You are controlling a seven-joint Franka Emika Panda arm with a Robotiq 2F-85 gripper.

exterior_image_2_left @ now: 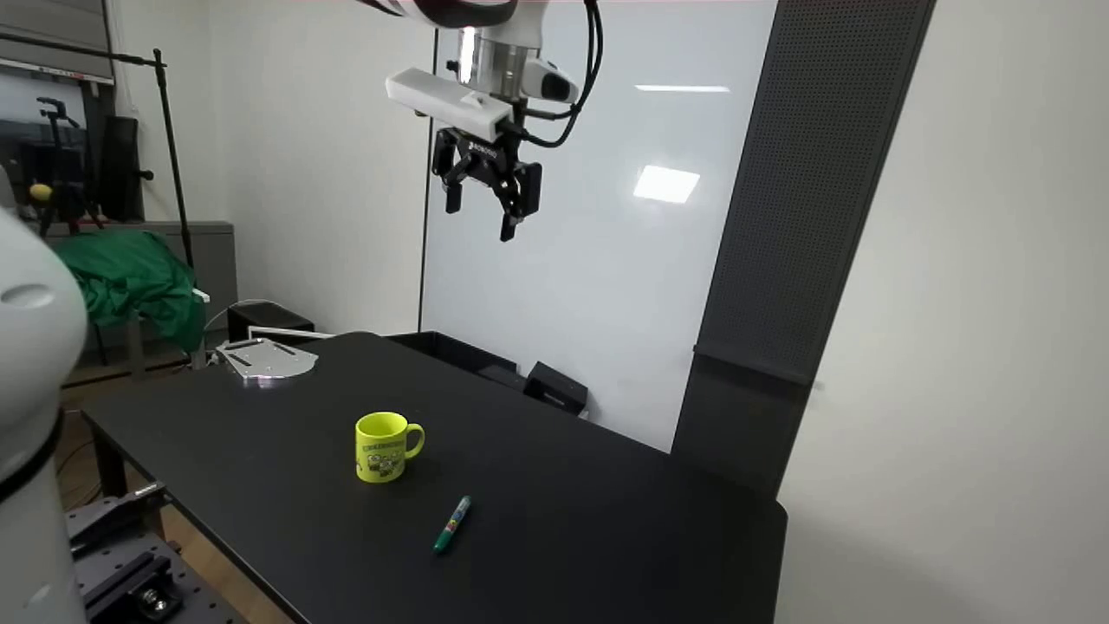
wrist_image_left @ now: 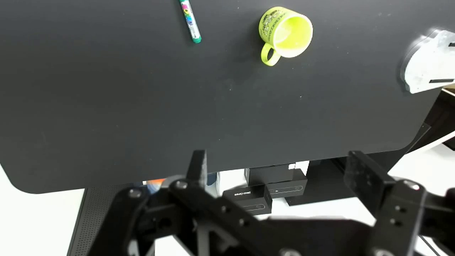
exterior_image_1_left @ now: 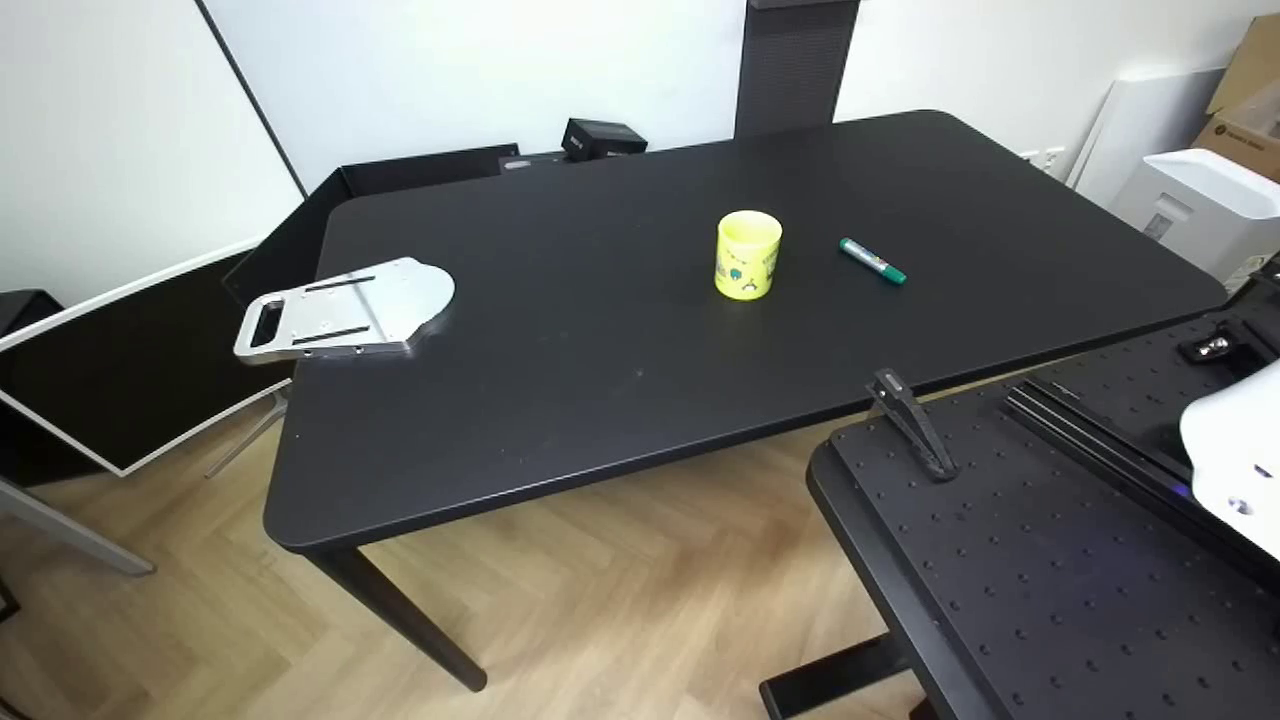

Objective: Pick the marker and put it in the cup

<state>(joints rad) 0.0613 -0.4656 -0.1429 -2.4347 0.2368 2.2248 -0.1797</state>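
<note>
The marker (exterior_image_1_left: 872, 261) lies flat on the black table (exterior_image_1_left: 560, 400), apart from the cup (exterior_image_1_left: 748, 262) and on the side of it away from the plate (exterior_image_1_left: 405, 300). Its body is white with coloured print and both ends are green; the longer green end points roughly toward the long edge beside the dotted board (exterior_image_1_left: 1060, 590), the shorter toward the opposite long edge, along the wall (exterior_image_1_left: 1000, 60). In the wrist view the upper border cuts it off.

The cup, bright yellow, stands upright between the two long edges. Its handle (wrist_image_left: 271, 62), seen in an exterior view and in the wrist view, points toward the long edge along the wall. Small figures and lettering show on the cup's side.

The claw (exterior_image_2_left: 481, 222) hangs high above the table in an exterior view, carried by the white arm (exterior_image_2_left: 525, 28). Its two fingers (wrist_image_left: 196, 167) stand wide apart; in the wrist view a stretch of the long edge along the wall shows in the gap between them.

The plate, silvery with two dark slots, lies on the short edge farther from the marker, nearer the corner at the wall, and one end juts out past that edge. Black boxes (wrist_image_left: 245, 197) show beyond the long edge along the wall.
</note>
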